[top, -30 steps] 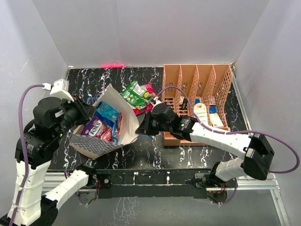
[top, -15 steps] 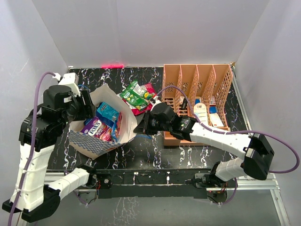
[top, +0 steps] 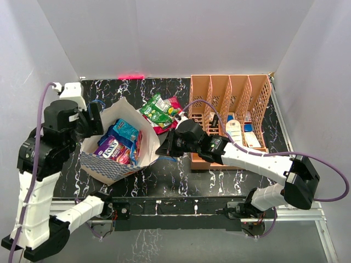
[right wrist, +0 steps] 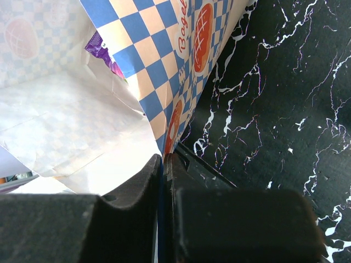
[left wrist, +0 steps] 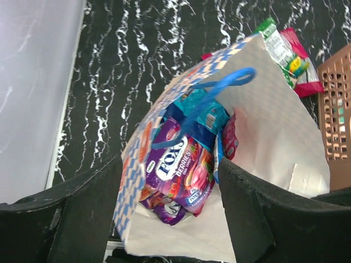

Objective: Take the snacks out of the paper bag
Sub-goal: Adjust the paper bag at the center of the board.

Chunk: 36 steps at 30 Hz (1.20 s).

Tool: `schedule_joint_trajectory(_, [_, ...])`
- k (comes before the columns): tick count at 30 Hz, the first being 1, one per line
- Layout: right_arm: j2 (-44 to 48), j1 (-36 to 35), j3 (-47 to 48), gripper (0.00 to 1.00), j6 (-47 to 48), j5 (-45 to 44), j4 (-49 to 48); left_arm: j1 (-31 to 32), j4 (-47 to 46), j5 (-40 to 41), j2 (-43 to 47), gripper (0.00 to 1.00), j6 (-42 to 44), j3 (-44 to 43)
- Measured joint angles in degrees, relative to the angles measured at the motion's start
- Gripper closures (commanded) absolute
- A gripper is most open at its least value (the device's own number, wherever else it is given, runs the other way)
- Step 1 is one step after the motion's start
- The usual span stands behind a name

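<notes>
The paper bag (top: 143, 129) stands open and tilted at the table's left-middle, with purple, blue and pink snacks (top: 118, 143) inside. In the left wrist view the purple packet (left wrist: 184, 171) lies under a blue cord handle (left wrist: 213, 98). A green snack (top: 158, 109) and a red one (top: 171, 121) lie on the table behind the bag. My left gripper (top: 94, 118) is open and empty above the bag's left rim. My right gripper (top: 162, 150) is shut on the bag's right edge (right wrist: 181, 104), its fingers (right wrist: 137, 183) pinching the checkered paper.
A peach slotted organizer (top: 230, 112) with small bottles and boxes stands at the right, just behind my right arm. White walls close in the table on three sides. The black marbled table (top: 181, 178) runs to its near edge in front of the bag.
My left arm has swung out to the left from the bag's left side and now hovers over its rim. The bag has opened wider and stands more upright. My right gripper kept its hold.
</notes>
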<state>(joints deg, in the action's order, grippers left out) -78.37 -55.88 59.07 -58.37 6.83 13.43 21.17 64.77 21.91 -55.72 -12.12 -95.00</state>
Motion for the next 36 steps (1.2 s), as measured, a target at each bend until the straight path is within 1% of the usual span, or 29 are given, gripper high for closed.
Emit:
schedule_joint_trajectory(2, [0.0, 0.0, 0.0, 0.93, 0.04, 0.0, 0.0, 0.0, -0.09, 1.95, 1.29, 0.28, -0.15, -0.04])
schedule_joint_trajectory(4, [0.0, 0.0, 0.0, 0.93, 0.22, 0.02, 0.0, 0.0, -1.16, 3.65, 2.97, 0.32, -0.11, 0.11])
schedule_joint_trajectory(8, [0.0, 0.02, 0.0, 0.93, 0.5, 0.02, 0.0, 0.0, -5.22, 4.87, 5.6, 0.49, 1.03, 1.62])
schedule_joint_trajectory(9, [0.0, 0.0, 0.0, 0.93, 0.61, 0.02, 0.0, 0.0, -6.36, 4.9, 5.66, 0.51, 1.55, 2.14])
schedule_joint_trajectory(16, [0.0, 0.02, 0.0, 0.93, 1.16, -0.02, 0.0, 0.0, -14.03, 5.38, 2.1, 0.57, 6.47, 7.5])
schedule_joint_trajectory(17, [0.0, 0.0, 0.0, 0.93, 1.22, -0.02, 0.0, 0.0, -15.3, 5.38, 1.57, 0.6, 7.17, 8.37])
schedule_joint_trajectory(19, [0.0, 0.0, 0.0, 0.93, 1.29, 0.0, 0.0, 0.0, -17.75, 5.27, 0.5, 0.7, 8.52, 10.12])
schedule_joint_trajectory(22, [0.0, 0.0, 0.0, 0.93, 1.4, 0.04, -0.02, 0.0, -21.49, 5.38, -0.02, 0.95, 10.47, 12.15])
schedule_joint_trajectory(23, [-0.02, 0.0, 0.0, 0.93, 1.44, 0.09, -0.04, 0.0, -22.88, 5.6, -0.02, 1.0, 11.26, 12.59])
schedule_joint_trajectory(31, [-2.95, 0.11, 1.73, 0.93, 1.51, 1.6, -2.08, 0.0, -35.58, 11.74, -1.57, 1.0, 19.76, 12.72])
schedule_joint_trajectory(36, [-10.19, -0.04, 7.34, 0.93, 1.49, 3.04, -4.76, 0.0, -44.89, 16.06, -6.36, 1.0, 29.73, 12.46])
